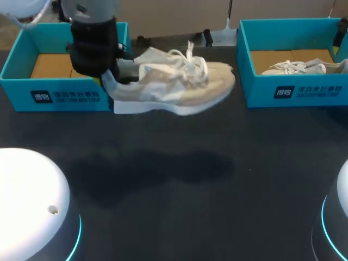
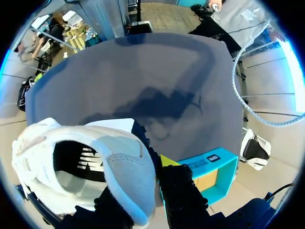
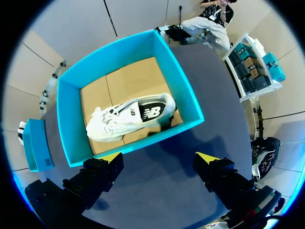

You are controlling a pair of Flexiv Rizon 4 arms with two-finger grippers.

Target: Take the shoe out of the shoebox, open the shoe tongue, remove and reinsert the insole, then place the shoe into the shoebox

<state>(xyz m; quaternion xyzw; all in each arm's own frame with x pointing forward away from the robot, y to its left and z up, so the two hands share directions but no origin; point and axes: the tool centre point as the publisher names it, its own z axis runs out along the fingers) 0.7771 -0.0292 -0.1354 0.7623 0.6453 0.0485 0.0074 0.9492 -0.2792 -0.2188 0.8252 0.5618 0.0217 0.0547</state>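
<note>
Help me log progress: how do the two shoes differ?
The held shoe hangs sole-down in the left pincer; the boxed shoe lies sideways in the right shoebox. The held shoe has beige panels; the boxed shoe looks whiter. Both are laced.

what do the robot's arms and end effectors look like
The bases are white domes ringed with cyan light. The left end effector is a blocky black unit under a grey link. The right end effector has two chunky black fingers with bright yellow tips.
</note>
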